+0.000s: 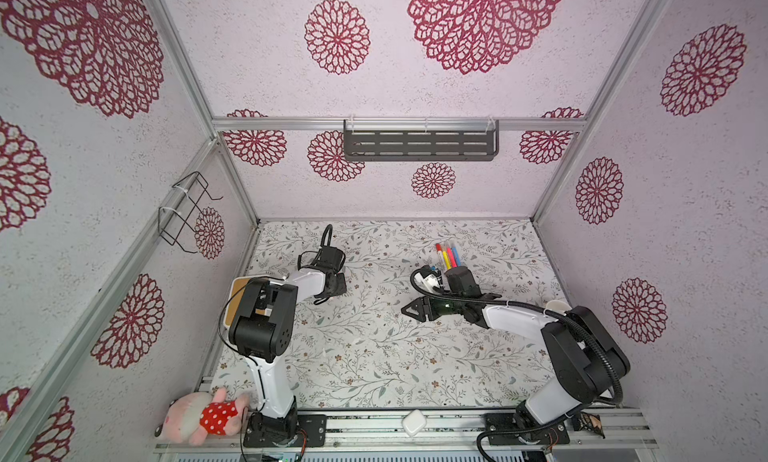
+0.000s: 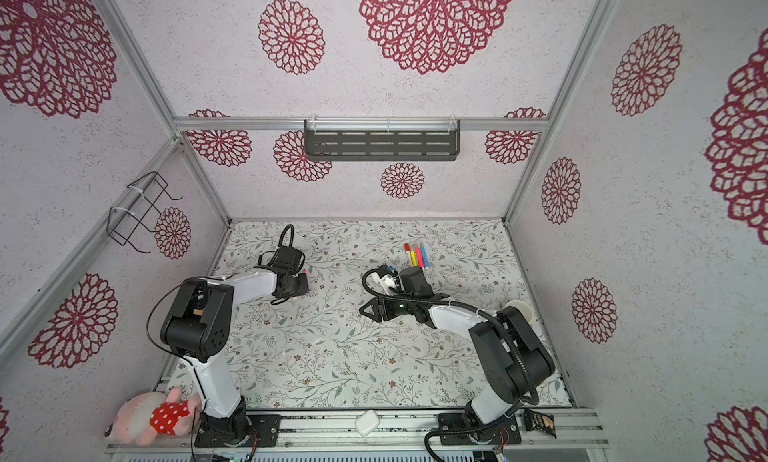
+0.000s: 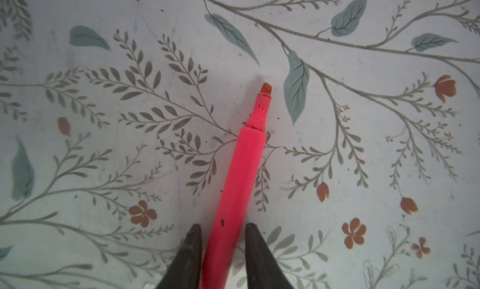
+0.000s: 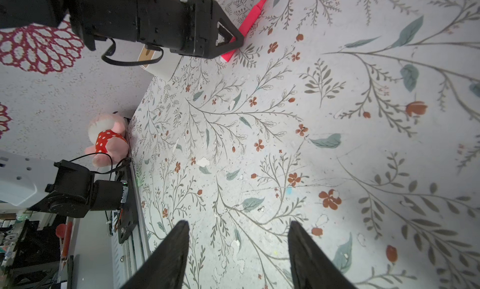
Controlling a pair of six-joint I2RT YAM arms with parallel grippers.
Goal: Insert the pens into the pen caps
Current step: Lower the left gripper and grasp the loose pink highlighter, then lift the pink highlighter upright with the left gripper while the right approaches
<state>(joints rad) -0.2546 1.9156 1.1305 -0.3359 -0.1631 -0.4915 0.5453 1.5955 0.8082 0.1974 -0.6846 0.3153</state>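
Note:
In the left wrist view a pink pen (image 3: 246, 165) with a bare orange tip (image 3: 266, 87) runs out from between the fingers of my left gripper (image 3: 222, 226), which is closing on its rear end. The right wrist view shows that pen (image 4: 249, 22) low on the floral mat under the left gripper (image 4: 235, 39). In both top views the left gripper (image 1: 334, 289) (image 2: 297, 287) points down at the mat's left. Several more pens (image 1: 446, 254) (image 2: 415, 254) lie side by side at the back right. My right gripper (image 1: 409, 310) (image 2: 365, 310) (image 4: 239, 224) hangs open and empty over mid-mat. Small pale bits (image 4: 337, 115) dot the mat; I cannot tell whether they are pen caps.
A white cup (image 1: 559, 305) stands behind the right arm. A white box (image 4: 161, 64) sits by the left arm. A pink plush toy (image 1: 199, 414) and a white case (image 1: 413, 422) rest on the front rail. A dark shelf (image 1: 419, 144) hangs on the back wall.

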